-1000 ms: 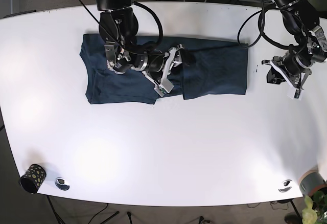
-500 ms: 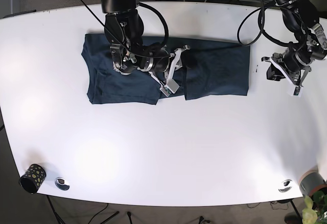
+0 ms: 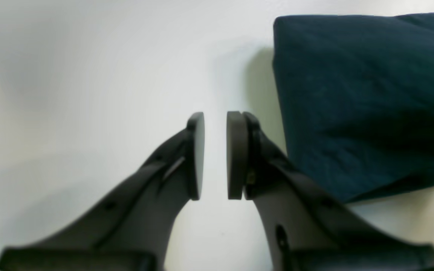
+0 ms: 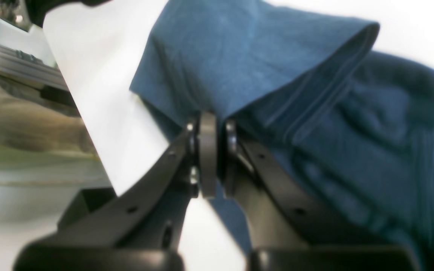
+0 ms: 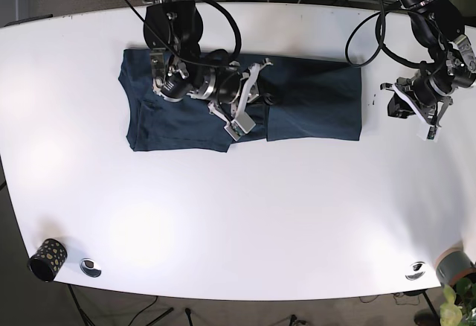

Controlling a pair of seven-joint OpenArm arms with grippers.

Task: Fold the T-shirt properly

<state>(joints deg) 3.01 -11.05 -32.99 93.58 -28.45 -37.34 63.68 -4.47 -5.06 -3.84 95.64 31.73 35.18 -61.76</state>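
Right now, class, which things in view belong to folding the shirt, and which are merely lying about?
Belongs to the job:
T-shirt
right gripper, shut on the T-shirt
left gripper, nearly shut beside it

Lying about:
speckled cup
grey pot with plant

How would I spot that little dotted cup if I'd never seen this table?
Start at the white table and follow its front edge to the left corner. The cup stands there: black with pale speckles, beside a small shiny disc.

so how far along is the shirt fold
Early on. Done: the T-shirt lies partly folded on the table. In hand: the right gripper has its jaws shut on a raised hem fold. Left: the left gripper is nearly shut beside the shirt edge; more folds remain.
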